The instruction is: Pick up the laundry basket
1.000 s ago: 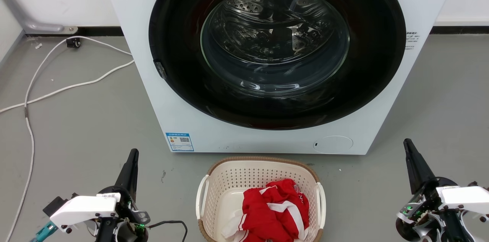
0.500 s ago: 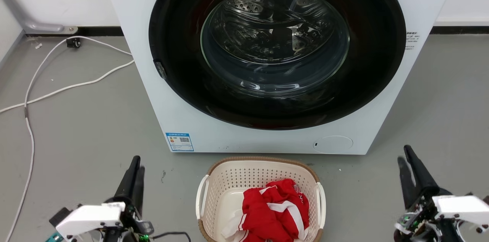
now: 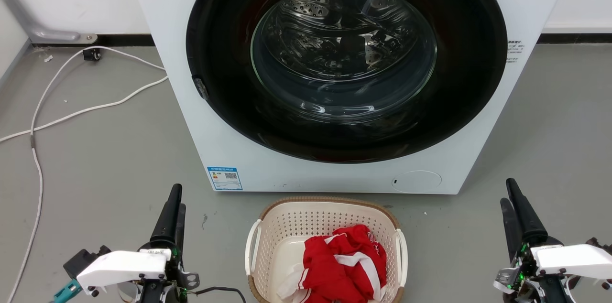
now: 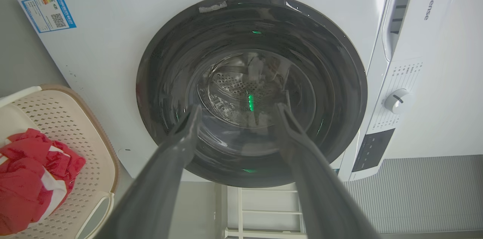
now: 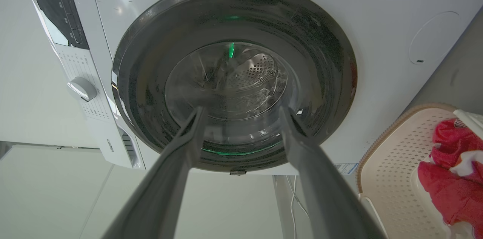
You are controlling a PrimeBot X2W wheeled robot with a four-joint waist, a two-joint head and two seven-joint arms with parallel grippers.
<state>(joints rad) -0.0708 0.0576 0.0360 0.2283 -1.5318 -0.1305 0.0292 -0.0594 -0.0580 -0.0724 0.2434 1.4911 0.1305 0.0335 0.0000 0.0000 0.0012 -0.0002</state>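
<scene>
The laundry basket [image 3: 287, 226], cream and perforated with a brown rim and white side handles, stands on the grey floor just before the washing machine. A red and white garment [image 3: 344, 260] lies inside it. My left gripper [image 3: 180, 197] hovers to the basket's left, open, fingers pointing at the machine. To the basket's right, farther off, my right gripper [image 3: 506, 191] is open too. Neither touches the basket. The left wrist view has the basket [image 4: 45, 107] at its lower left, beside the parted left gripper [image 4: 238, 108]. The right wrist view has the basket [image 5: 392, 163] at its lower right, beside the right gripper [image 5: 241, 110].
A white front-loading washing machine [image 3: 191, 116] with a round dark glass door [image 3: 344, 64] rises right behind the basket. White cables [image 3: 71, 112] trail over the floor at the left, up to the wall. Grey floor lies on both sides of the basket.
Both grippers have opened: each showed as a single dark finger one second ago and now shows two parted fingers. The left gripper has shifted slightly right, toward the basket.
</scene>
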